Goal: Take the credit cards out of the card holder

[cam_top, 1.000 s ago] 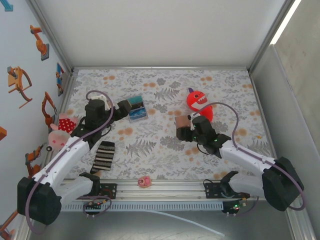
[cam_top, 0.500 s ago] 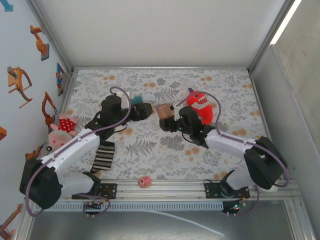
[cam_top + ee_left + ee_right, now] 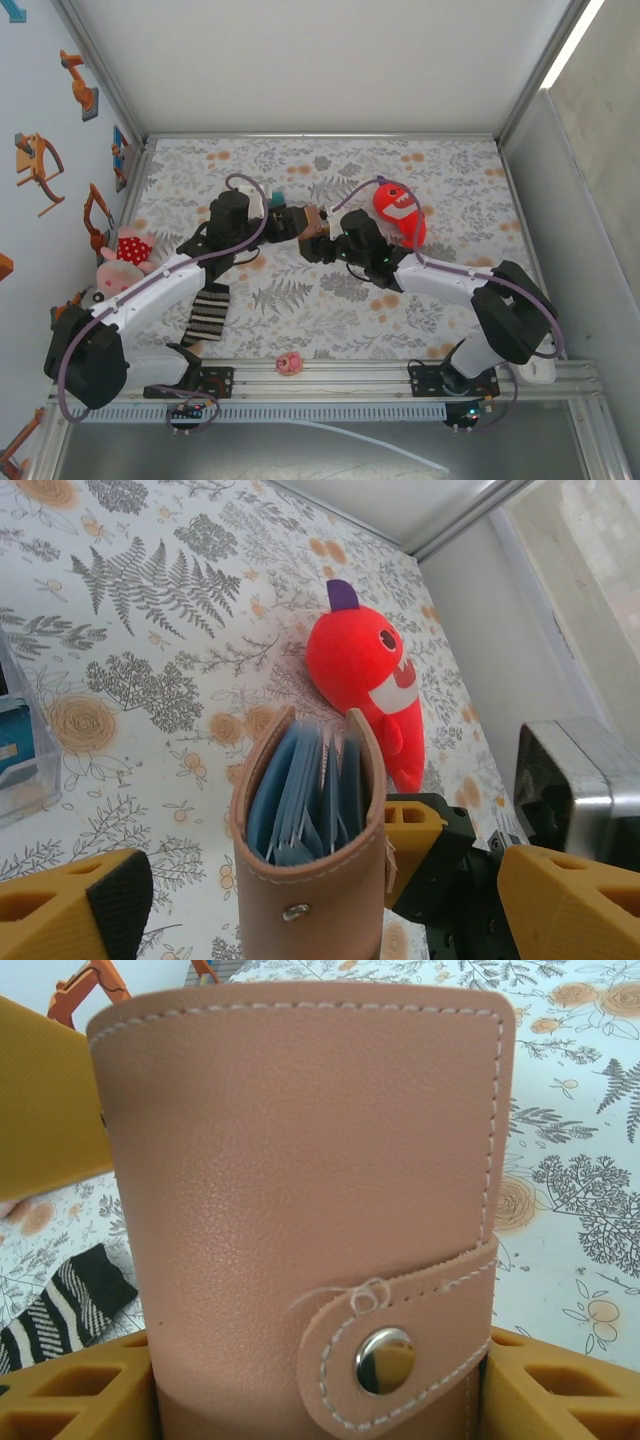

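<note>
The right claw (image 3: 318, 236) grips the card holder (image 3: 311, 222) upright above the middle of the table. Blue cards (image 3: 300, 790) peek out on top. The left claw (image 3: 293, 222) is wide around it. Next, I think, it must close on the holder itself.

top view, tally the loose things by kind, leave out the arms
plush toys: 2 (red monster, pig in spotted dress)
card holder: 1
striped sock: 1
clear box: 1
small pink figure: 1
total: 6
</note>
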